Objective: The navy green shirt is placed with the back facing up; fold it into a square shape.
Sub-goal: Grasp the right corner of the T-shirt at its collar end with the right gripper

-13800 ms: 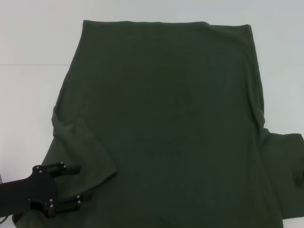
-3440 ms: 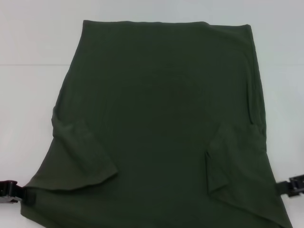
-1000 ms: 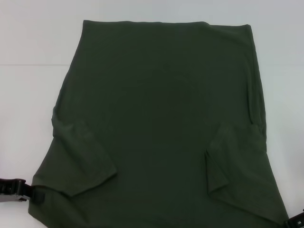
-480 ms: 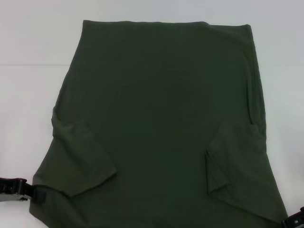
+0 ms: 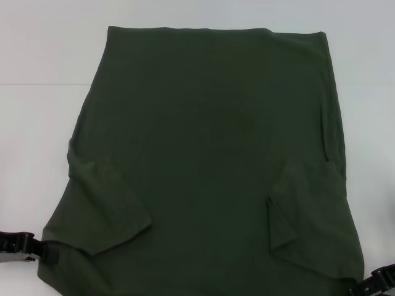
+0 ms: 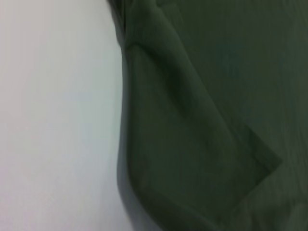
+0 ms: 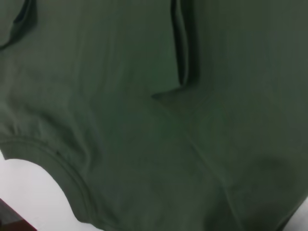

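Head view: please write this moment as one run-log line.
navy green shirt: flat, back up, both sleeves folded in | left gripper: at near left corner | right gripper: at near right corner | body not yet folded

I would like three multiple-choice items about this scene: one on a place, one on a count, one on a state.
1. Where is the left end effector?
A. at the shirt's near left corner
B. above the shirt's middle
C. at the far edge

2. How many sleeves are folded onto the navy green shirt?
A. none
B. one
C. two

3. How does the shirt lie?
A. crumpled in a heap
B. spread flat on the white table
C. hanging in the air

Key: 1 A, it shows at that corner; 2 C, flaps lie at both sides; 3 B, the body is flat.
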`<state>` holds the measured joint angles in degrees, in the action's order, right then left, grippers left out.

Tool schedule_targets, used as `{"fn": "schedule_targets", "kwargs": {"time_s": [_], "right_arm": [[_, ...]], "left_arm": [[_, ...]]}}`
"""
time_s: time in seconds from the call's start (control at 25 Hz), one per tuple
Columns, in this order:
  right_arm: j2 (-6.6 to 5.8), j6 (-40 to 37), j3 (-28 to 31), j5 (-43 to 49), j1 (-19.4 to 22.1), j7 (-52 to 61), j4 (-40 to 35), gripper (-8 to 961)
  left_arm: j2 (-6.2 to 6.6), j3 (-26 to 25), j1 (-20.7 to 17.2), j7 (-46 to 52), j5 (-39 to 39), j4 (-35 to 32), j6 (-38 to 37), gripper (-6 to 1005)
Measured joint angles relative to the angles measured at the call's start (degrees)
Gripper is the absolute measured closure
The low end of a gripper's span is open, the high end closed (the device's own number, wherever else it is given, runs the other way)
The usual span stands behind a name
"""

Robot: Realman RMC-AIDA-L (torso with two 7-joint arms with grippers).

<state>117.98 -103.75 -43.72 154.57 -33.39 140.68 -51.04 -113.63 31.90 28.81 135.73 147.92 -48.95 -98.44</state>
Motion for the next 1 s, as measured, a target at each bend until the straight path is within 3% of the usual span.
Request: {"fn": "schedule_targets", "kwargs": {"time_s": [0.76,1.0], "right_arm": [[0.18,0.5,-0.57,-0.47,-1.84,-0.06,2.68,245],[0.69,1.06,-0.41,-0.63,-1.51,-0.15,0.49,270]], "left_arm": [[0.0,0.0,0.13,-0.03,0.0,0.0,0.05,973],[0.0,0.0,0.19,-0.03,0.0,0.0,0.08,974]]}}
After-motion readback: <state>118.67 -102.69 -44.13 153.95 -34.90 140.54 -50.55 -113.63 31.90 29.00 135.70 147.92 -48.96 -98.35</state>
